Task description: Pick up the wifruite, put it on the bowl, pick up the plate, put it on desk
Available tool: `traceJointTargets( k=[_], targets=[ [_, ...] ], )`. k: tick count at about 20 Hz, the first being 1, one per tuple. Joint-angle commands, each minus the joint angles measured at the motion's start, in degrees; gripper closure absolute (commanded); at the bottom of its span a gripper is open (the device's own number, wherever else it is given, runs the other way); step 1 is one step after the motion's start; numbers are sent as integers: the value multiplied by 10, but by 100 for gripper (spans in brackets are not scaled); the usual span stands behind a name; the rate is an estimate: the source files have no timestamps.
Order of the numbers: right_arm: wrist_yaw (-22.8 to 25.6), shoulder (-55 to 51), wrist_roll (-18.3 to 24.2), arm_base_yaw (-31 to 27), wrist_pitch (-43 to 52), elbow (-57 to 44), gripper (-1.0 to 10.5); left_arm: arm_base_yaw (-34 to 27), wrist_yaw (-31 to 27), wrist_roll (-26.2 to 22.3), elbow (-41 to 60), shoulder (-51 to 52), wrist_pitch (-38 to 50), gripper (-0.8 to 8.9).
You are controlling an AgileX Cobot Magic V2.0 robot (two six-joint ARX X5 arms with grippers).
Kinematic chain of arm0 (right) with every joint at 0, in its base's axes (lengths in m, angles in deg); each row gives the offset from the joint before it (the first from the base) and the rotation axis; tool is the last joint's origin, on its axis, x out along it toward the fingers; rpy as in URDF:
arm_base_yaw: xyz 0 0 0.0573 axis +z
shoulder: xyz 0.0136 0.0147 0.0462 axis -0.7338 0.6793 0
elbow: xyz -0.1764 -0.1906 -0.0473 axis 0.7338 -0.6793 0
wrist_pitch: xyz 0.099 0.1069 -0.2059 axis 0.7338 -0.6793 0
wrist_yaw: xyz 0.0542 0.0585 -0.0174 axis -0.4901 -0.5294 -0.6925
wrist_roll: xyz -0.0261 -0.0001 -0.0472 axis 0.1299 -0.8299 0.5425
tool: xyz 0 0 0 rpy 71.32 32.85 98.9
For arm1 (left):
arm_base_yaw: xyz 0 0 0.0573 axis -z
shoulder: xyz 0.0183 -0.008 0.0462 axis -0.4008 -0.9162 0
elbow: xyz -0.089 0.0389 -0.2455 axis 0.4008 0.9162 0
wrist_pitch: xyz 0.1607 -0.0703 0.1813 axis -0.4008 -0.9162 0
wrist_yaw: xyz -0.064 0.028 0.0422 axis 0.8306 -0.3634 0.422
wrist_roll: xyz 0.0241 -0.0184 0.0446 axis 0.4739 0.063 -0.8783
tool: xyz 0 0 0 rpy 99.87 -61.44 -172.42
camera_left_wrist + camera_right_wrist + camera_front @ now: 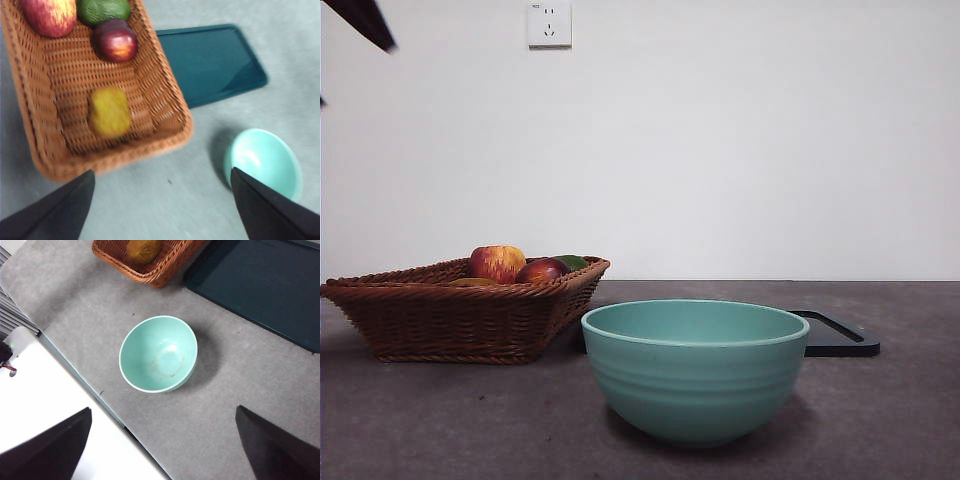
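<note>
The wifruite (109, 112), a small golden-brown oval, lies in the wicker basket (165, 107), apart from the other fruit; it also shows in the right wrist view (143, 249). The mint-teal bowl (695, 368) stands empty on the desk (440, 420), also seen from the left wrist (263, 162) and the right wrist (159, 354). The dark flat rectangular plate (840, 335) lies behind the bowl, next to the basket (210, 62). My left gripper (162, 200) is open and empty, high above the basket's end. My right gripper (162, 440) is open and empty, high in front of the bowl.
The basket (460, 315) also holds a red-and-yellow apple (497, 263), a dark red fruit (541, 271) and a green fruit (103, 10). A black arm tip (365, 22) shows at the top left corner. The desk's edge (80, 375) runs close beside the bowl.
</note>
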State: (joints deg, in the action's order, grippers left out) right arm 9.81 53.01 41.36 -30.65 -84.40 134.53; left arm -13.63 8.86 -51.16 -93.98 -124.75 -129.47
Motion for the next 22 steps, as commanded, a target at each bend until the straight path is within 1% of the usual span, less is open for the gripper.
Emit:
traceJointTargets(
  k=[1,4,9,11,13,15,16,19,20,22],
  targets=[
    [0,3,-1,3,5,9,485,23,-38,1,-33,-57,28,380],
    [0,3,-7,3,6,9,485,56,-97,-3,-63,-136,43,380],
    [0,3,-9,3,6,9,485,91,-160,-3,-74,-245,107,381],
    [0,3,-10,3,6,9,485,102,-177,-3,-74,-287,133,380],
    [0,3,-11,3,6,9,485,109,-179,-3,-74,-323,151,381],
    [0,3,-13,3,5,9,485,115,-212,-3,-74,-360,163,381],
    [-1,3,-13,3,5,9,485,117,-219,-3,-74,-375,169,380],
    [-1,3,-15,3,5,9,485,118,-220,-3,-74,-404,186,381],
    [-1,3,-15,3,5,9,485,118,-220,-3,-74,-410,185,402],
    [-1,3,-15,3,5,9,485,118,-220,-3,-74,-414,178,532]
  ],
)
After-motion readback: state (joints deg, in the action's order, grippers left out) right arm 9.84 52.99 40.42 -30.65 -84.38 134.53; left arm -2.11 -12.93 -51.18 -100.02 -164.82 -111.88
